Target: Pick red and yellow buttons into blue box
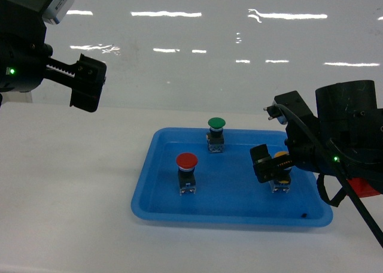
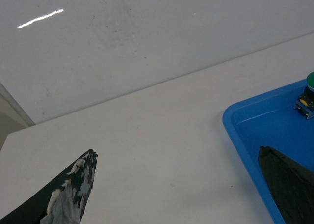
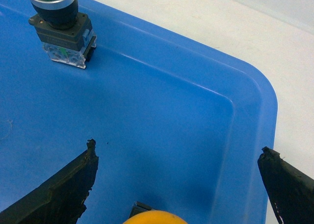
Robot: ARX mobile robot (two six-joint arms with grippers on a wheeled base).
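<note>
Red button is standing untouched at the shallow blue tray's nine o'clock, while the yellow button, at three o'clock, is sitting upright between the nearer right gripper's spread fingers, the left gripper hanging open far off.

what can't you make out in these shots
- Blue box: cut off in both wrist views.
- Yellow button: head view, largely hidden by the right claw; right wrist view cuts it at the bottom edge.
- Green button: cut off by the left wrist view's right edge.
</note>
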